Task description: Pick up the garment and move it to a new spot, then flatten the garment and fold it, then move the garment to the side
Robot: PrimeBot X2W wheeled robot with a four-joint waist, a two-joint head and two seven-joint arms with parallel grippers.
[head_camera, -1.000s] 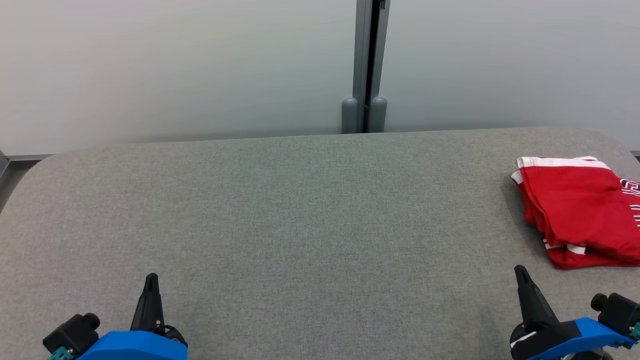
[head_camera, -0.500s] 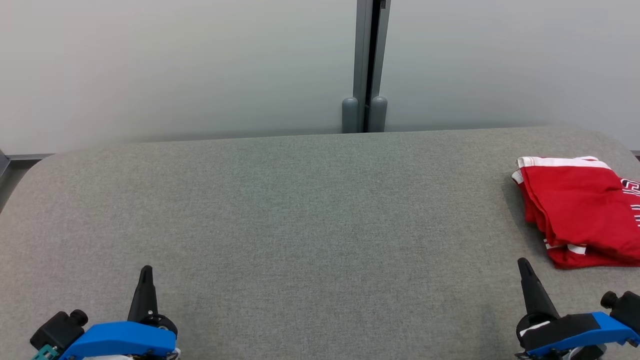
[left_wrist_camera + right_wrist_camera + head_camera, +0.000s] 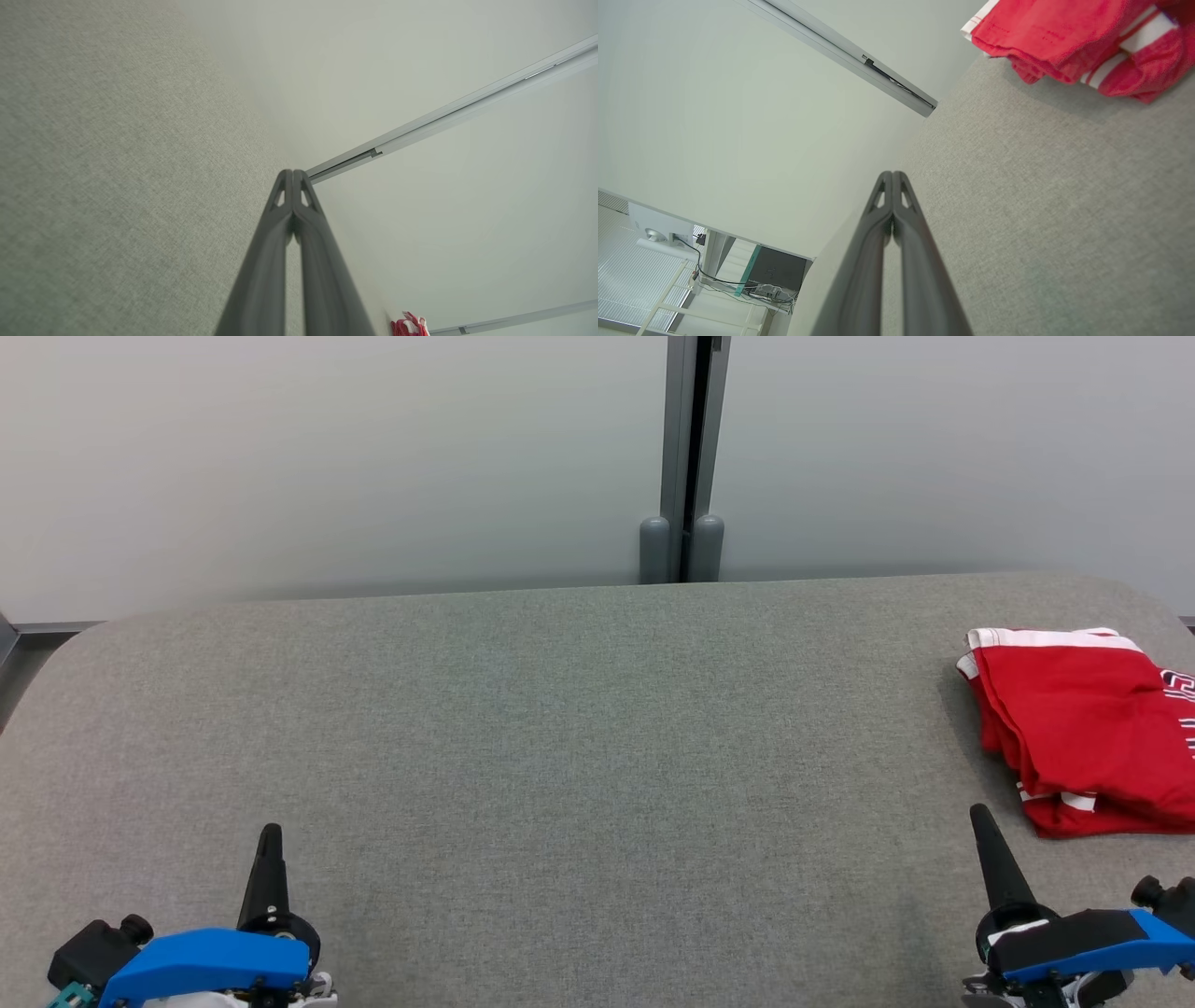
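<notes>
Two grippers sit low in my head view, one at each bottom corner, over a broad grey felt-covered tabletop (image 3: 597, 728) with rounded corners. The left gripper (image 3: 270, 835), a blue-shelled unit with two long dark fingers, points away from me. Its fingers are pressed together into a single spike, and in my left wrist view the two tips meet with no gap and nothing between them. The right gripper (image 3: 980, 817), of the same build, leans slightly toward the left and is likewise pressed together and empty, as my right wrist view confirms. The red fabric garment with white stripe trim (image 3: 1074, 719) lies folded in a compact stack at the far right of the tabletop. The right edge of my head view cuts it off, and some lettering shows there. It lies beyond the right gripper's tip and a little to its right, near it but clearly apart. My right wrist view shows its layered folds at the upper right, resting on the felt and casting a soft shadow. My left wrist view catches a small red scrap of it at the bottom edge, well away from that arm. Behind the tabletop stand pale wall panels (image 3: 327, 457) joined by a grey vertical post (image 3: 691, 448), with two short grey cylinders (image 3: 654, 551) at its foot. A dark box (image 3: 777, 268) and cables show past the tabletop's edge in my right wrist view.
</notes>
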